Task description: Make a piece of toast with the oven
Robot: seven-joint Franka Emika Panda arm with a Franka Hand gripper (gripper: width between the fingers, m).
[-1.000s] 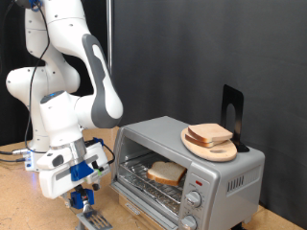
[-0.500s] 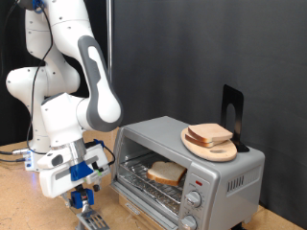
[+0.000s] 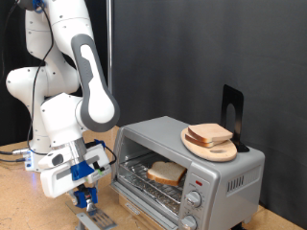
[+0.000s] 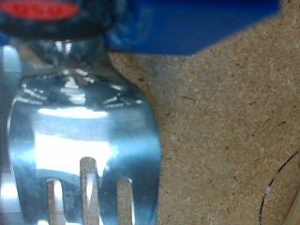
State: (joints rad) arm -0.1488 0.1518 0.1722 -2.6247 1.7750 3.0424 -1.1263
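Note:
A slice of pale bread, the piece of toast (image 3: 167, 173), lies on the wire rack inside the silver oven (image 3: 225, 172), whose front door looks folded down. My gripper (image 3: 86, 199) is low over the table, to the exterior view's left of the oven. It is closing on a tool, whose slotted metal head (image 3: 97, 220) points down at the table. In the wrist view the shiny slotted head (image 4: 84, 141) fills the left half of the frame, just above the brown board surface (image 4: 225, 141). One of my fingers shows there, across the top.
A round wooden board (image 3: 223, 151) with more bread slices (image 3: 209, 133) sits on top of the oven, in front of a black stand (image 3: 231, 110). Two knobs (image 3: 195, 199) are on the oven's front. A black curtain hangs behind.
My gripper with the tool has hardly moved. The oven and the bread have not moved.

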